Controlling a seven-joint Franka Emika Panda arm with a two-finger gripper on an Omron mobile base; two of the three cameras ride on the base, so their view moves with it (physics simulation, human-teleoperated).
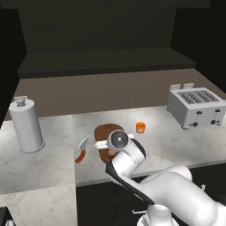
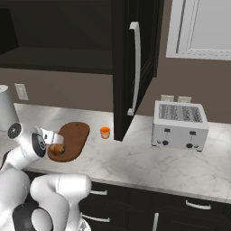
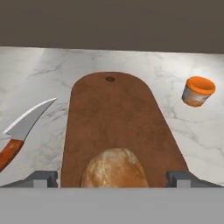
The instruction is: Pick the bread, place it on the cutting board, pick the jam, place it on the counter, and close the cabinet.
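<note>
In the hand view, the bread (image 3: 114, 168), a golden-brown roll, lies on the near end of the dark reddish cutting board (image 3: 111, 113). My gripper (image 3: 113, 178) hangs just above it, open. Its fingertips (image 3: 43, 177) stand wide on either side and do not touch the roll. The jam (image 3: 197, 91), a small orange jar, stands on the marble counter (image 3: 192, 131) to the board's right. From the right base, the bread (image 2: 56, 149), board (image 2: 76, 134) and jam (image 2: 105, 132) show below the cabinet's open door (image 2: 131, 67). The left base view shows the board (image 1: 105, 131) and the jam (image 1: 140, 127).
An orange-handled knife (image 3: 19, 131) lies on the counter left of the board, its blade curving toward it. A silver toaster (image 2: 180, 124) stands at the right, a tall grey canister (image 1: 26, 126) at the left. The open cabinet door overhangs the counter near the jam.
</note>
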